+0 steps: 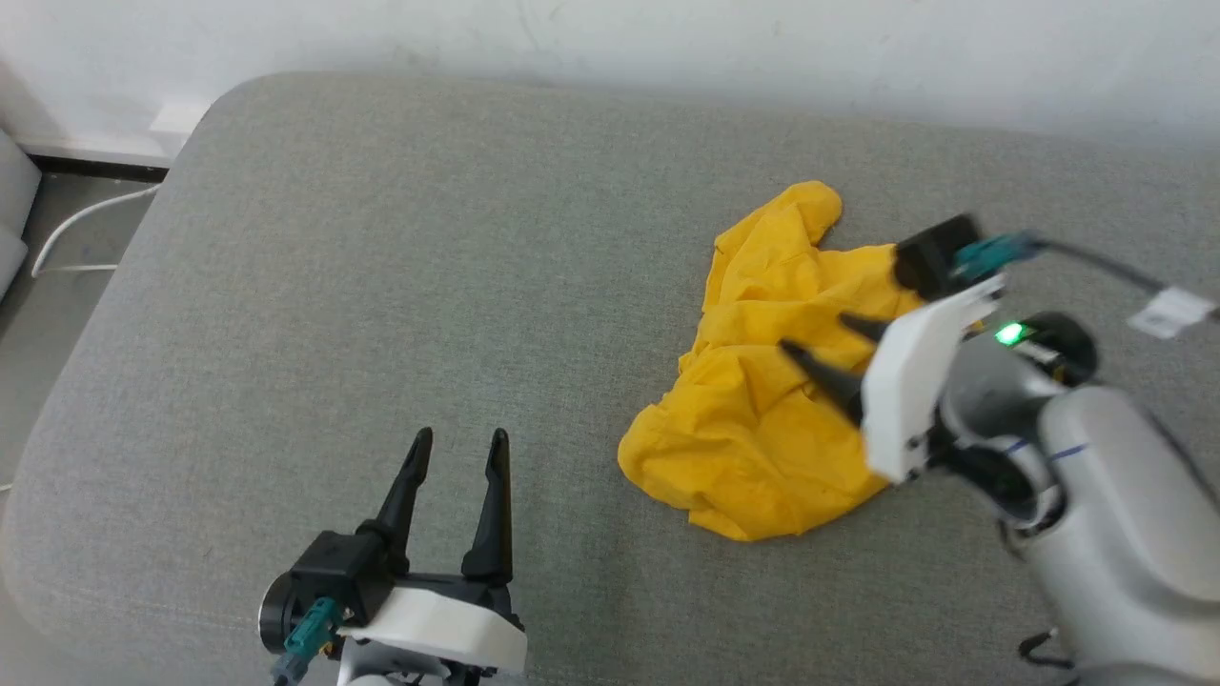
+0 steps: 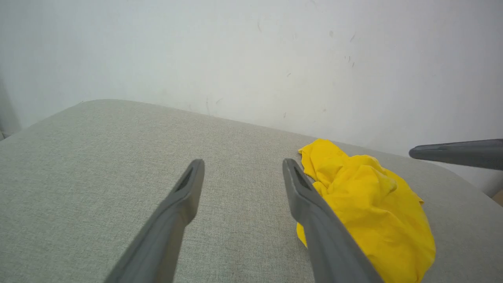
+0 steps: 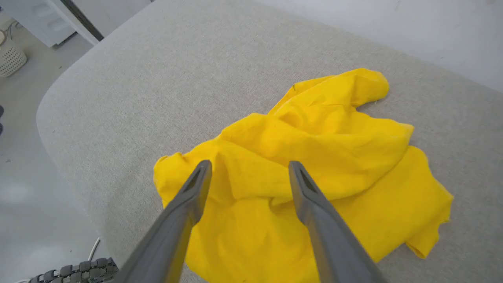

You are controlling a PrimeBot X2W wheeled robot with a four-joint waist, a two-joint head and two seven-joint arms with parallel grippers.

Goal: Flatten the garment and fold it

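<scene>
Starting with the yellow T-shirt (image 1: 753, 410): bunched in a wrinkled heap on the right part of the grey cushion (image 1: 381, 238), one sleeve poking toward the far edge, plain yellow all over, no print visible. Judging the job as barely begun: nothing spread flat, no fold made, so all the flattening and folding left to do. Hovering over the heap, the right tool (image 1: 815, 333), fingers spread apart with nothing between them. Resting well to the left over bare cushion, the left tool (image 1: 460, 436), fingers likewise apart and empty. Further out, a wide, even fabric top with rounded corners, a pale scuffed wall (image 1: 667, 38) close behind, and pale floor (image 1: 48, 295) at the left with a white cable (image 1: 71, 221) lying on it.
</scene>
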